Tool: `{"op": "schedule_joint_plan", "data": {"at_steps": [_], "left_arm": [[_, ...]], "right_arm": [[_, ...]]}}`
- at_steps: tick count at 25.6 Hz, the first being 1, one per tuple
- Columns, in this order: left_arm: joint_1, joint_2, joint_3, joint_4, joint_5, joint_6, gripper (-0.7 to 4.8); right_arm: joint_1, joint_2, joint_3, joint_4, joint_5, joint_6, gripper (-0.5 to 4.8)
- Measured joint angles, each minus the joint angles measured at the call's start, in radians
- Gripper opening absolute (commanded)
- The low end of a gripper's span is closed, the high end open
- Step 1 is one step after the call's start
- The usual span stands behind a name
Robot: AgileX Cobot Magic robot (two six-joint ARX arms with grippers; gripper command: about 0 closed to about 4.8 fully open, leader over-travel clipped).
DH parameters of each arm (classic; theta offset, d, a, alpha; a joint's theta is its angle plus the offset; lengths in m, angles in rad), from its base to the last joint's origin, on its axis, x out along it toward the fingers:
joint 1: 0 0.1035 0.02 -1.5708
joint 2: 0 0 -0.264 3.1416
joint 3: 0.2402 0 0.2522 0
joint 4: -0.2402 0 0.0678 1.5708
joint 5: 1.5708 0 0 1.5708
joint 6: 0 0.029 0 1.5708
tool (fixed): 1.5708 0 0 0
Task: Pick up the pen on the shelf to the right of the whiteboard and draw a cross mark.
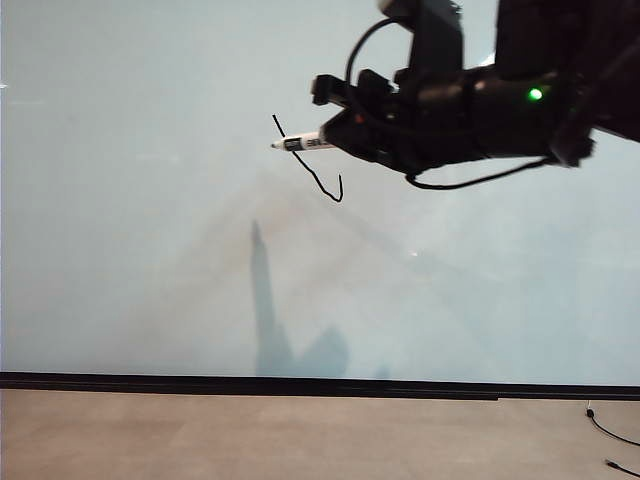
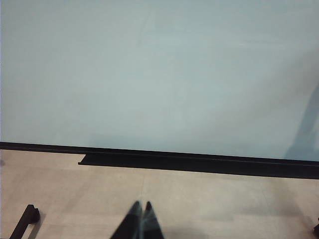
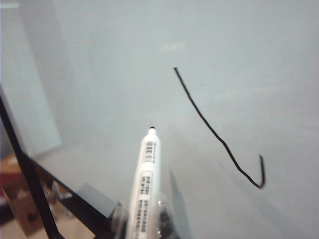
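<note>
Right end effector [image 1: 338, 140] is closed on the pen [image 1: 303, 143], gripping its rear barrel and holding it roughly level in front of the whiteboard [image 1: 130, 200], high and right of centre in the exterior view. Pen tip [image 3: 152, 129] points toward the board beside the single diagonal stroke [image 3: 214, 132] of the cross mark, only half drawn, with a small upward hook at its lower end; contact between tip and board cannot be confirmed. Left end effector [image 2: 139, 221] sits low over the pale counter [image 2: 224, 199], fingers together, closed and empty, well apart from the work.

Judgement: the pen is light, rigid and smooth-barrelled, liable to slip or pivot under pressing force; a hold on the barrel behind the label band suits it. The board is glossy and stiff, so light pressure should suffice.

Surroundings: black strip [image 1: 300, 383] along the board's lower edge, loose cable [image 1: 610, 435] at the lower right. Nothing obstructs the second stroke
</note>
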Motion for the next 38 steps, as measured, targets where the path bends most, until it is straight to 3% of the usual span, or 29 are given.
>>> {"op": "schedule_joint_plan", "data": {"at_steps": [13,38], "left_arm": [[0.000,0.000,0.000,0.000,0.000,0.000,-0.05],[0.000,0.000,0.000,0.000,0.000,0.000,-0.04]], "right_arm": [[-0.005,0.002,0.225,-0.438,-0.039,-0.226,-0.06],[-0.010,0.001,0.227,-0.468,0.055,-0.245,-0.06]]}}
